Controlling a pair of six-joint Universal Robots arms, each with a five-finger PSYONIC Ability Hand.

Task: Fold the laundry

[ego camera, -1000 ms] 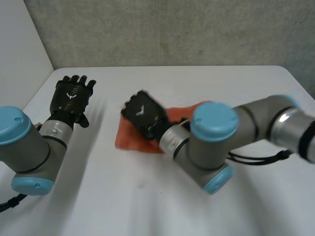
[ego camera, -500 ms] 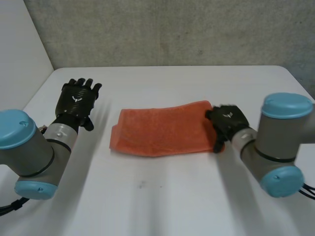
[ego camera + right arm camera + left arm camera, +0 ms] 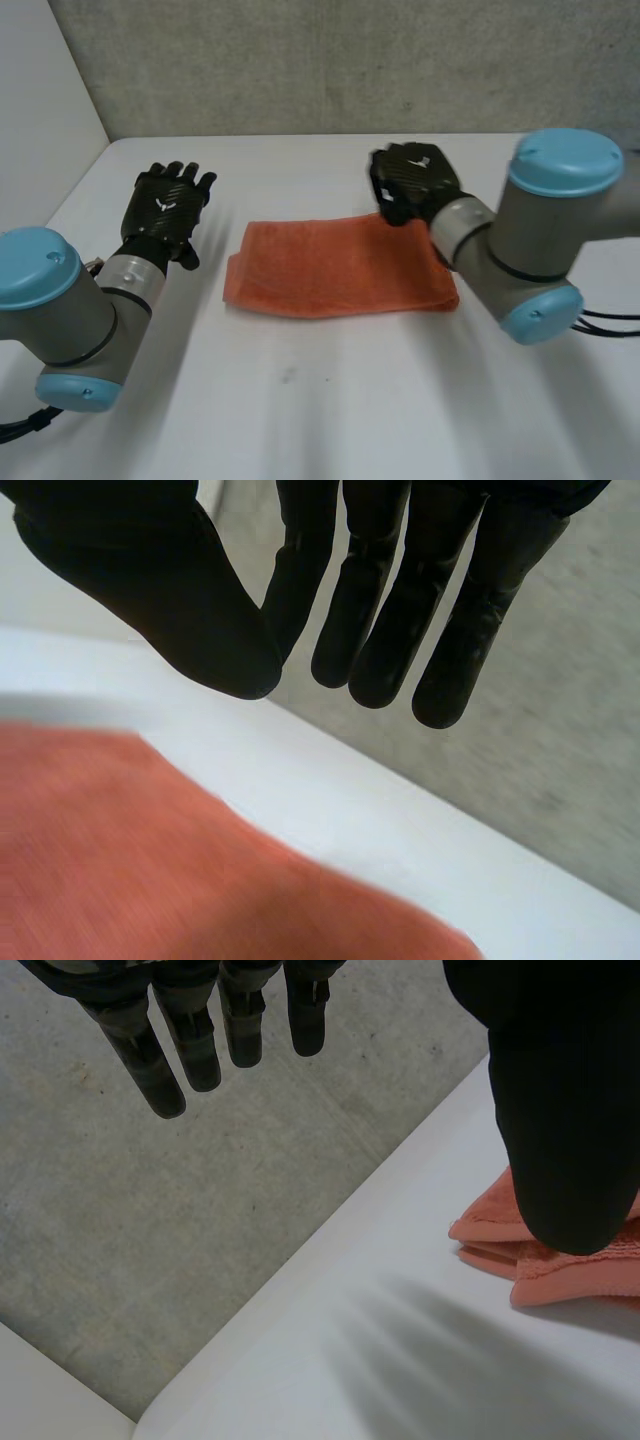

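The fingers (image 3: 375, 620) of my right hand (image 3: 410, 180) hang straight and apart, holding nothing, over the far right corner of the orange towel (image 3: 340, 268); my left hand (image 3: 165, 205) is likewise spread and empty, just beside the towel's left end; the towel lies flat on the white table (image 3: 300, 400) between my hands, its left end showing stacked layers; I judge it light, soft and limp, likely to sag and slide, so I would pinch the corners at one end.
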